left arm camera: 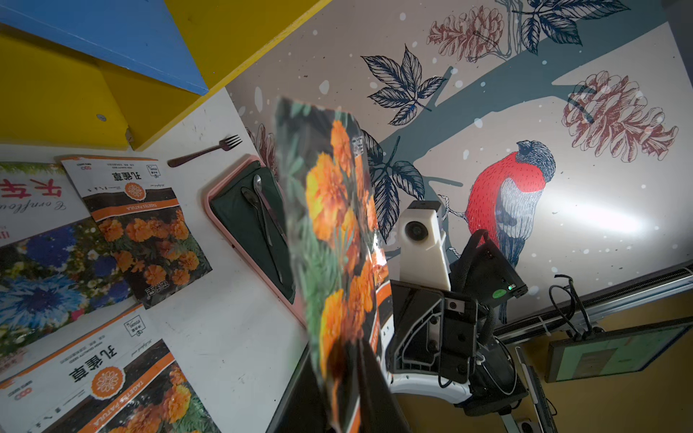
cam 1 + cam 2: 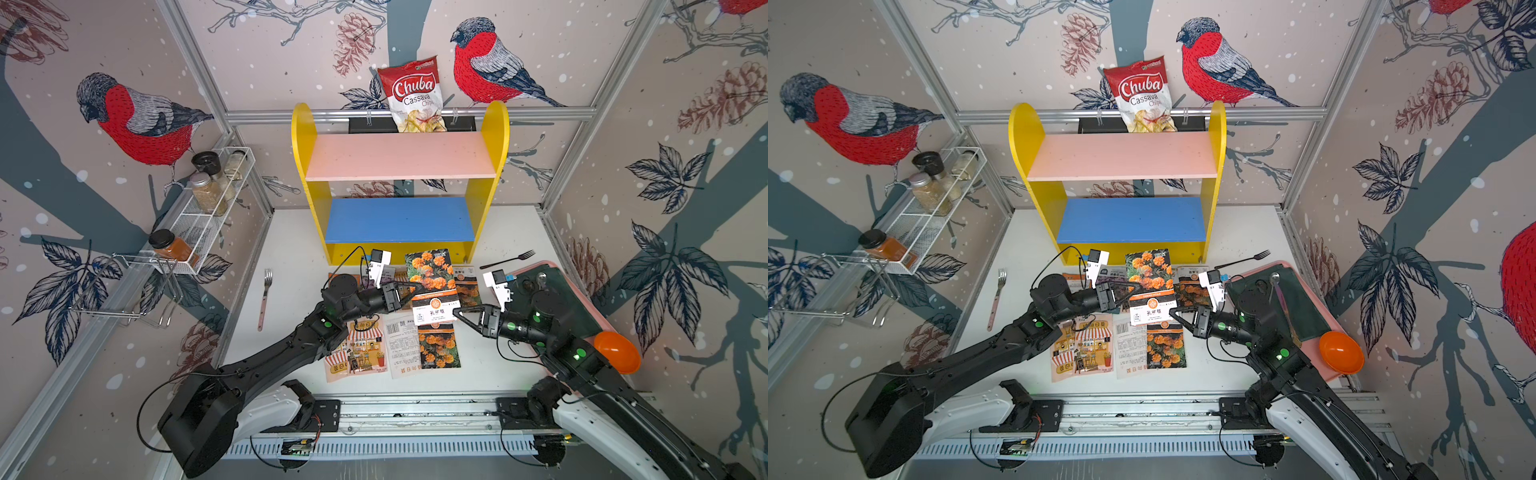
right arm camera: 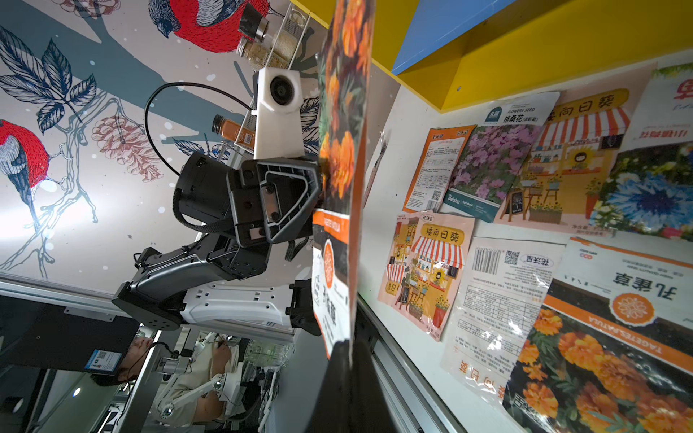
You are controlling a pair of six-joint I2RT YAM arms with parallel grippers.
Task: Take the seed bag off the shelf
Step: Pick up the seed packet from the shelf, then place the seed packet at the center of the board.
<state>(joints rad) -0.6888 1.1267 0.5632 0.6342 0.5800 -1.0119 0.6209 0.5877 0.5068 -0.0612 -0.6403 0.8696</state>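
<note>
A marigold seed bag [image 2: 432,282] [image 2: 1150,282] hangs upright in the air in front of the shelf [image 2: 401,158] [image 2: 1121,158], clear of its bare pink and blue boards. My left gripper [image 2: 409,291] [image 2: 1125,291] is shut on the bag's left edge. My right gripper [image 2: 456,311] [image 2: 1173,312] is shut on its lower right corner. In the left wrist view the bag [image 1: 333,225] rises from the shut left gripper [image 1: 337,360]. The right wrist view shows the bag [image 3: 341,150] edge-on, pinched in the right gripper [image 3: 350,348].
Several seed packets [image 2: 438,345] lie flat on the table under the held bag. A chips bag [image 2: 413,95] stands behind the shelf. A wire rack [image 2: 216,195] of jars hangs left. A fork [image 2: 264,297], a black fork [image 2: 507,259], a pink tray [image 1: 208,197] and an orange bowl [image 2: 617,347] lie around.
</note>
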